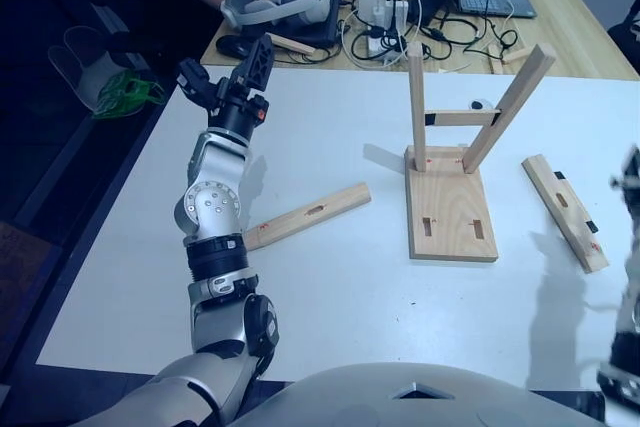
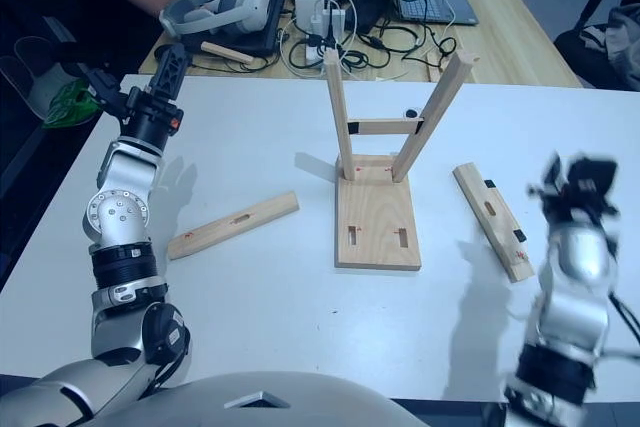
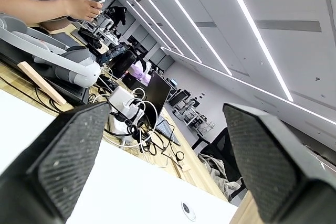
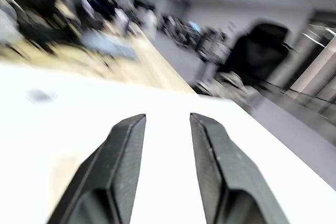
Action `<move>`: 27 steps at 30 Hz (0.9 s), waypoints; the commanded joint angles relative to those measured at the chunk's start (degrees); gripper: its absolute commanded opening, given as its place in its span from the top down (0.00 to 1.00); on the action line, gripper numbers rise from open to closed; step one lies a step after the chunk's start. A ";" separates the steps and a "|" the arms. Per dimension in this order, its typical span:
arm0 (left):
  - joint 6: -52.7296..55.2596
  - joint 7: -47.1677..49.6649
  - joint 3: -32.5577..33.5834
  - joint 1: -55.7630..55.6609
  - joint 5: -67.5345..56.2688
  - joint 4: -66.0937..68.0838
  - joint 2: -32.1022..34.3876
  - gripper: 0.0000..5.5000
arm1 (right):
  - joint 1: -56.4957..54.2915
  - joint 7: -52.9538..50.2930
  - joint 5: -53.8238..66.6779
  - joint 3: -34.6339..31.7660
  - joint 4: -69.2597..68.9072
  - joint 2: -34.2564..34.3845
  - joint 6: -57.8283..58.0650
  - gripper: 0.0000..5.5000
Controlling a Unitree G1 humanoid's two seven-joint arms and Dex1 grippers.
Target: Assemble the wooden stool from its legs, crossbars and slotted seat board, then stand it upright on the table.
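Stool roughly half built, by my reading. Seat board [image 1: 450, 205] lies flat on the worktop [image 1: 330, 287], right of centre. Two legs stand in its slots on the far side: the left standing leg [image 1: 416, 97] is upright, the right standing leg [image 1: 510, 107] leans outward toward the right edge, so it may not be fully seated. One crossbar [image 1: 462, 118] bridges them about halfway up, with dark marks at its ends. The two near slots in the board are open. Two slotted pieces lie flat and untouched: the left loose leg [image 1: 305, 215] between the left arm and the board, the right loose leg [image 1: 563, 210] just beside the board toward the right edge. Left to do, as I judge: seat both loose legs, add any crossbar between them, square up the leaning leg, turn the stool over onto its feet. Left pincer [image 1: 225, 57] is held up over the far left corner, spread wide, empty. Right pincer [image 4: 167, 121] is raised near the right edge, fingers a narrow gap apart, nothing between them. Writing: small red marks beside the slots on board and loose leg, too small to read; no legible label on the wood.
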 commanded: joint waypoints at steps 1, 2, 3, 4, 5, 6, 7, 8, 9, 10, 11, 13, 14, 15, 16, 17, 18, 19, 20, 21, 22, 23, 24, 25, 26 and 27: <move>1.42 1.60 -0.36 0.57 -1.20 -2.40 -0.48 0.28 | 6.15 -4.65 -2.78 -3.81 5.90 -0.39 -3.82 0.58; 1.58 1.76 -0.41 0.68 -1.31 -2.66 -0.49 0.28 | 7.22 -4.96 -2.87 -3.94 6.96 -0.28 -4.22 0.54; 1.81 1.90 -0.41 0.82 -1.46 -2.98 -0.44 0.28 | 8.31 -4.21 -2.53 -3.55 8.06 -0.25 -4.09 0.52; 2.02 2.03 -0.40 0.91 -1.57 -3.22 -0.39 0.28 | 9.14 -1.27 -0.63 -2.35 9.01 0.05 -1.69 0.49; 2.18 2.20 -0.42 1.02 -1.64 -3.50 -0.36 0.28 | 9.85 1.74 0.53 -0.49 9.78 -0.05 -0.22 0.47; 2.29 2.32 -0.50 1.00 -1.70 -3.58 -0.31 0.28 | 10.32 4.48 1.68 1.15 10.21 0.01 2.04 0.47; 2.35 2.42 -0.55 1.05 -1.73 -3.70 -0.25 0.28 | 10.49 6.49 2.22 2.59 10.68 -0.18 3.12 0.47; 2.34 2.51 -0.65 1.07 -1.67 -3.78 -0.23 0.28 | 10.28 8.41 2.66 3.94 11.58 -0.58 3.26 0.47; 2.33 2.51 -0.75 0.95 -1.61 -3.65 -0.16 0.28 | 10.11 9.98 3.25 4.99 12.21 -0.94 3.45 0.47; 2.27 2.56 -0.88 0.87 -1.49 -3.57 -0.14 0.28 | 9.51 11.41 4.11 5.79 12.95 -1.33 3.49 0.47; 2.20 2.61 -1.02 0.76 -1.34 -3.50 -0.13 0.28 | 8.80 13.16 5.28 6.48 13.31 -1.56 3.61 0.47; 2.11 2.71 -1.20 0.58 -1.14 -3.37 -0.10 0.28 | 7.48 15.88 7.41 7.43 13.85 -2.00 3.61 0.47; 2.06 2.76 -1.32 0.50 -1.05 -3.33 -0.09 0.28 | 6.88 16.93 8.50 7.53 14.16 -2.09 3.16 0.47; 2.02 2.80 -1.41 0.44 -1.01 -3.29 -0.06 0.28 | 6.38 17.49 9.31 7.60 14.56 -2.20 3.07 0.47; 2.00 2.85 -1.49 0.41 -0.97 -3.29 -0.03 0.28 | 5.69 17.75 9.72 7.88 15.50 -2.48 3.55 0.47; 2.02 2.91 -1.52 0.41 -0.97 -3.33 0.04 0.28 | 4.70 18.00 10.17 8.23 16.63 -2.83 4.46 0.47; 2.07 2.91 -1.56 0.37 -0.95 -3.28 0.11 0.28 | 3.85 18.21 10.49 8.59 17.61 -3.17 5.52 0.47; 2.13 2.90 -1.64 0.36 -0.90 -3.27 0.21 0.28 | 3.07 18.42 10.77 9.00 18.44 -3.57 6.41 0.47; 2.16 2.91 -1.74 0.37 -0.80 -3.30 0.32 0.28 | 1.91 18.97 11.39 9.51 19.34 -4.15 8.26 0.47; 2.16 2.92 -1.83 0.39 -0.75 -3.31 0.40 0.28 | 0.87 19.23 11.76 9.89 20.13 -4.64 9.50 0.47; 2.13 2.95 -1.88 0.42 -0.72 -3.33 0.47 0.28 | -0.19 19.41 12.04 10.17 20.84 -5.07 10.37 0.47; 2.07 2.88 -1.98 0.28 -0.67 -3.07 0.50 0.28 | -1.05 19.58 12.42 10.30 21.42 -5.41 11.12 0.47; 1.94 2.74 -2.07 0.10 -0.55 -2.68 0.57 0.28 | -2.83 19.41 12.80 10.35 22.66 -5.78 12.08 0.47; 1.80 2.60 -2.16 -0.04 -0.39 -2.36 0.68 0.28 | -4.77 19.13 13.03 10.54 24.10 -6.09 13.11 0.47; 1.71 2.45 -2.23 -0.17 -0.27 -2.06 0.80 0.28 | -6.24 18.83 13.13 10.82 25.30 -6.29 13.85 0.47; 1.63 2.37 -2.27 -0.21 -0.21 -1.89 0.90 0.28 | -7.25 18.60 13.16 11.15 26.25 -6.43 14.58 0.47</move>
